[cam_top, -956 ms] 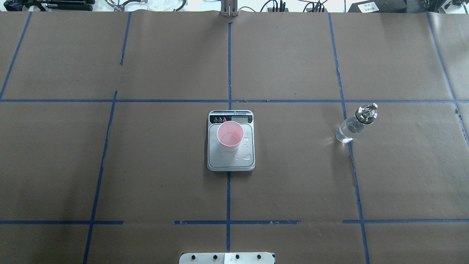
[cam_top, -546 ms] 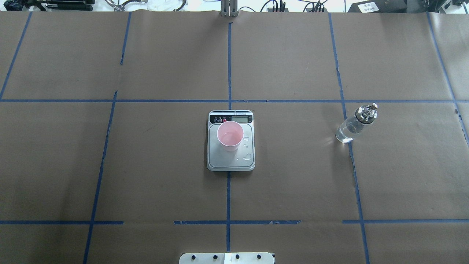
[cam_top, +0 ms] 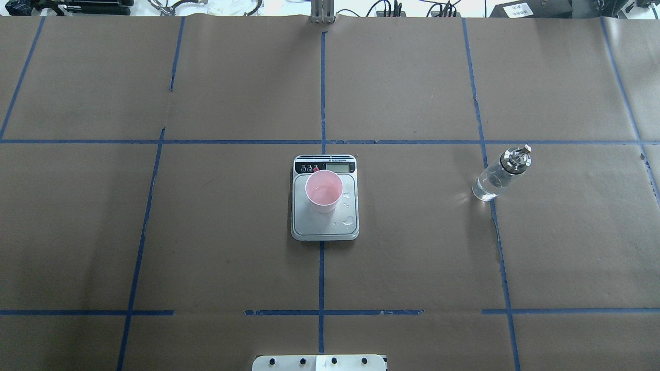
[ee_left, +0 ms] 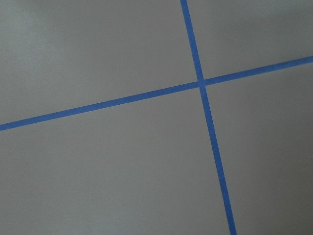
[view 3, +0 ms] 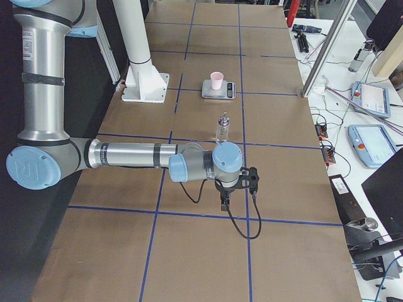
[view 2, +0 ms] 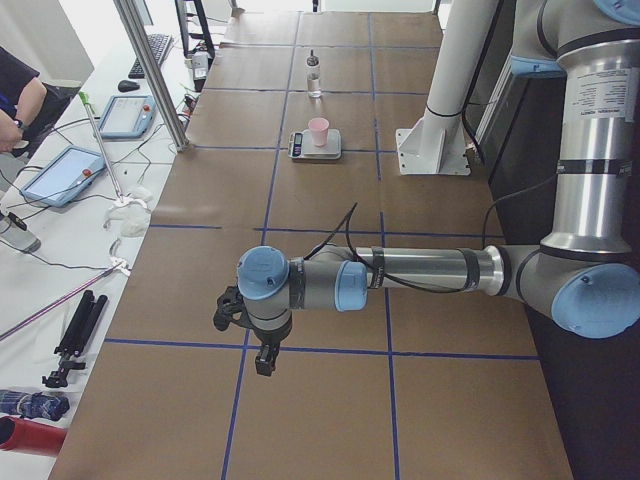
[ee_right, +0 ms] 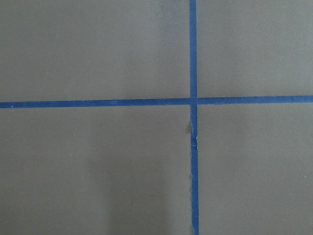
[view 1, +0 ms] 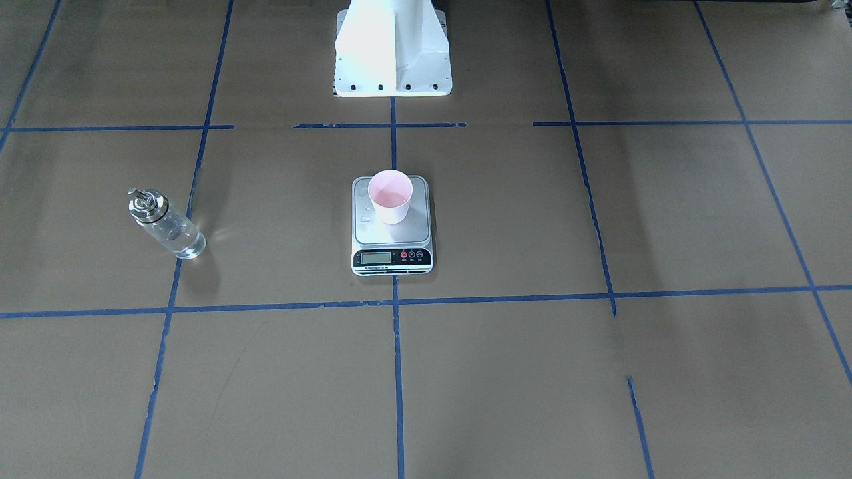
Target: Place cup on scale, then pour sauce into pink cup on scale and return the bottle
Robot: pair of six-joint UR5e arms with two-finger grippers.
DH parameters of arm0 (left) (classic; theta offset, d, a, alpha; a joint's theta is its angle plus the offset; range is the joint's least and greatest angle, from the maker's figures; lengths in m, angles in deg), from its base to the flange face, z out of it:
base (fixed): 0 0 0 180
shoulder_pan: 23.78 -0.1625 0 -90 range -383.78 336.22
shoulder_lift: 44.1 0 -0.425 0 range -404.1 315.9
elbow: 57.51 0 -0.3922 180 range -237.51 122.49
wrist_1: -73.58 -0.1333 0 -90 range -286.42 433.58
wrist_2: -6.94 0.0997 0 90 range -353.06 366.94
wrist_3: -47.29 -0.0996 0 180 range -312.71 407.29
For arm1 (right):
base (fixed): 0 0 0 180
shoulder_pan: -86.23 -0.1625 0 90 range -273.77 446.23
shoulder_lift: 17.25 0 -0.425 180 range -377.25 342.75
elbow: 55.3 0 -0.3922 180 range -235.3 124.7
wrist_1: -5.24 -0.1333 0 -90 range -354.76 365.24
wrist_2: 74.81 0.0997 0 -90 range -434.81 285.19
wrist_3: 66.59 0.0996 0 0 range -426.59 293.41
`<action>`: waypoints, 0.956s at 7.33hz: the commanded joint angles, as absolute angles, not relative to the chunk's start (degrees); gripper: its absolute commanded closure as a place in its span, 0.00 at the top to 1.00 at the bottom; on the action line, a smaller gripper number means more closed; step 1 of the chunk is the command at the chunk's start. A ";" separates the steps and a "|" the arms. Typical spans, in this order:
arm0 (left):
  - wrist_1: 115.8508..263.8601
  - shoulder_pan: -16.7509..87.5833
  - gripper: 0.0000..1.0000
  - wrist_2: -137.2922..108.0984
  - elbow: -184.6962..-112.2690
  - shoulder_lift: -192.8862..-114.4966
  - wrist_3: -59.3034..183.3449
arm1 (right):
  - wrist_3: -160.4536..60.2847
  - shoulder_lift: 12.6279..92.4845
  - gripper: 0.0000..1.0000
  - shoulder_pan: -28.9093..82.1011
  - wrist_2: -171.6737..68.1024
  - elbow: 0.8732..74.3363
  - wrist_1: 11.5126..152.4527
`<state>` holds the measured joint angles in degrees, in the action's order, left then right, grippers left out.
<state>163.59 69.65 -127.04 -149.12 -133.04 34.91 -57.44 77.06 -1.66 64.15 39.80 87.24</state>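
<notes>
Neither claw tells me much. The left gripper (view 2: 262,360) hangs over bare brown paper far from the scale (cam_top: 325,226), and the right gripper (view 3: 225,202) does the same at the other end. From the side I cannot tell how wide either is parted, and I see nothing in them.

The cup (cam_top: 324,191) sits upright on the scale's platform, close to its display, with a little liquid in it and droplets (cam_top: 349,221) beside it. It looks thin and light, so it would crush or tip easily.

The bottle (cam_top: 495,178) stands well apart from the scale, on the robot's right. Its sauce (cam_top: 487,186) adds some weight. Smooth glass is slippery and breakable, so I would grip it mid-body, below the metal cap.
</notes>
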 commanded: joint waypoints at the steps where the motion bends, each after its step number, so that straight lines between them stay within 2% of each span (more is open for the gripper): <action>1: 163.66 69.65 1.00 -127.98 -149.18 -133.04 35.60 | -57.44 77.06 1.00 -1.66 64.15 39.80 87.24; 7: 163.49 69.65 1.00 -127.89 -149.18 -133.13 35.69 | -57.62 77.06 1.00 -1.66 63.27 39.71 87.24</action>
